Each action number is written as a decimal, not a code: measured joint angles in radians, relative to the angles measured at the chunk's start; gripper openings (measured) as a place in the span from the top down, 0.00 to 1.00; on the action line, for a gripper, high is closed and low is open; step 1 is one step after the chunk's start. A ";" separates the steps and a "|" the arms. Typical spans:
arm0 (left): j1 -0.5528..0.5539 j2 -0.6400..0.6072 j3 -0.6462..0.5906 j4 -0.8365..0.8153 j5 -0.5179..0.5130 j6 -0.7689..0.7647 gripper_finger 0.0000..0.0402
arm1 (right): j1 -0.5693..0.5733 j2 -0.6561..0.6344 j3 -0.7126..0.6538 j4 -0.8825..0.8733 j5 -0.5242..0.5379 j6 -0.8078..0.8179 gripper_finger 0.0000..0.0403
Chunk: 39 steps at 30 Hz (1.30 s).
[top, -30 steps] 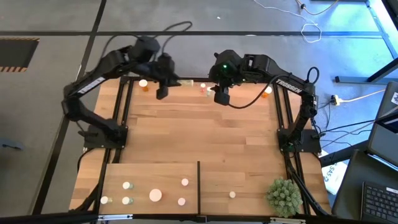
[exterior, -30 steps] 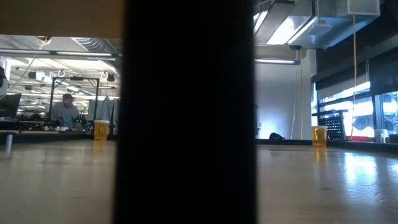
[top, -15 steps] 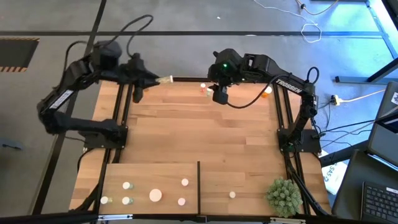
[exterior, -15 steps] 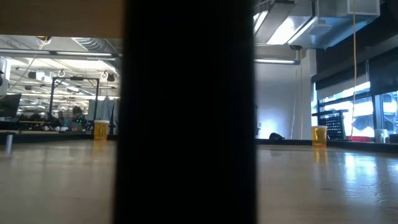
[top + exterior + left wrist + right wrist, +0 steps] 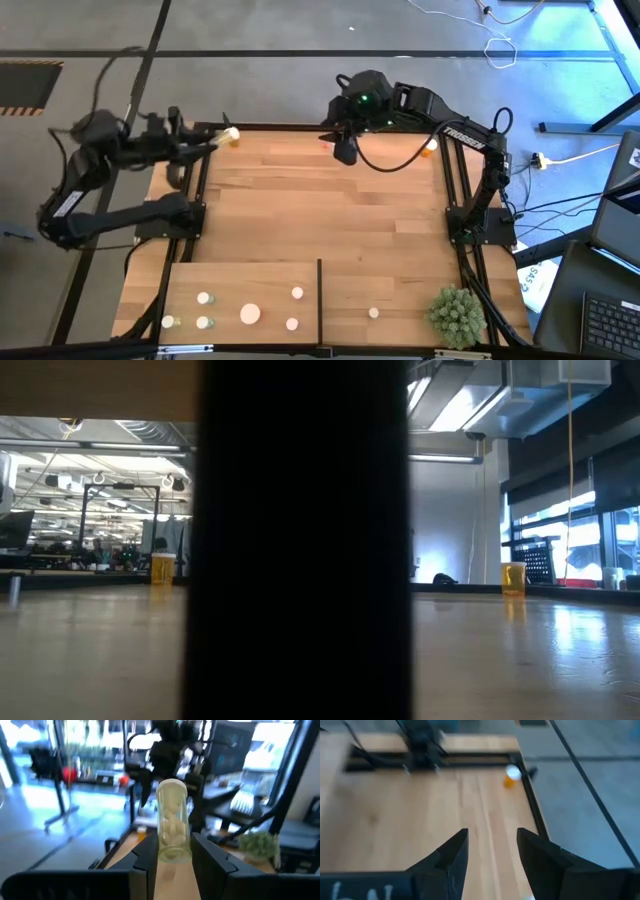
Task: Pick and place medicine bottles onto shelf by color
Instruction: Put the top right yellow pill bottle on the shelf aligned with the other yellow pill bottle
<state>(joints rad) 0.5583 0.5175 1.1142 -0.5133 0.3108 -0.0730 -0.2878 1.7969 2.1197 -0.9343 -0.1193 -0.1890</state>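
Observation:
My left gripper (image 5: 174, 847) is shut on a pale medicine bottle (image 5: 172, 820) with a white cap. It is off the table's far left corner, where my left gripper (image 5: 207, 143) also shows from above. An orange bottle (image 5: 234, 139) stands on the table just beside it. My right gripper (image 5: 343, 150) hangs open over the far edge's middle, and nothing is between its fingers (image 5: 456, 851). Another orange bottle (image 5: 430, 146) stands at the far right. The shelf (image 5: 240, 280) lies along the near edge and several bottles stand on it, such as one with a wide white cap (image 5: 250, 313). My left gripper pinches the bottle's body at its base end (image 5: 173, 851) between the two fingers. The fingers are level and lie along the bottle. Its white cap (image 5: 171, 786) points straight out past the fingertips. The bottle is lifted clear of the table.
A thin dark divider (image 5: 319, 298) stands upright on the shelf and blocks the middle of the low view. One small bottle (image 5: 373, 313) stands to the right of it. A spiky green plant ball (image 5: 458, 315) sits at the near right corner. Bare planks fill the table's middle.
My left gripper has drawn back from above the far edge toward the table's left edge and now sits past the far left corner. It has tipped up to level, still shut on the pale bottle. My right gripper has tipped up a little in place.

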 joint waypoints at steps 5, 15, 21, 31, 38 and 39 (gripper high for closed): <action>0.000 -0.165 -0.162 0.181 0.022 -0.096 0.77 | 0.004 0.000 0.000 0.122 -0.104 -0.026 0.58; 0.000 -0.372 -0.437 0.549 0.050 -0.269 0.77 | 0.011 0.001 0.000 0.300 -0.171 -0.029 0.58; 0.000 -0.394 -0.555 0.752 0.074 -0.342 0.77 | 0.020 0.040 -0.001 0.491 -0.170 -0.061 0.58; -0.001 -0.394 -0.639 0.833 0.129 -0.397 0.77 | 0.039 0.114 -0.001 0.641 -0.171 -0.164 0.58; -0.001 -0.394 -0.684 0.830 0.155 -0.463 0.77 | 0.043 0.196 -0.002 0.662 -0.217 -0.206 0.58; -0.001 -0.394 -0.688 0.832 0.155 -0.469 0.77 | 0.043 0.205 -0.002 0.676 -0.244 -0.206 0.58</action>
<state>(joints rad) 0.5575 0.1238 0.4259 0.3187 0.4662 -0.5417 -0.2449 2.0020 2.1178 -0.2579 -0.3634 -0.3952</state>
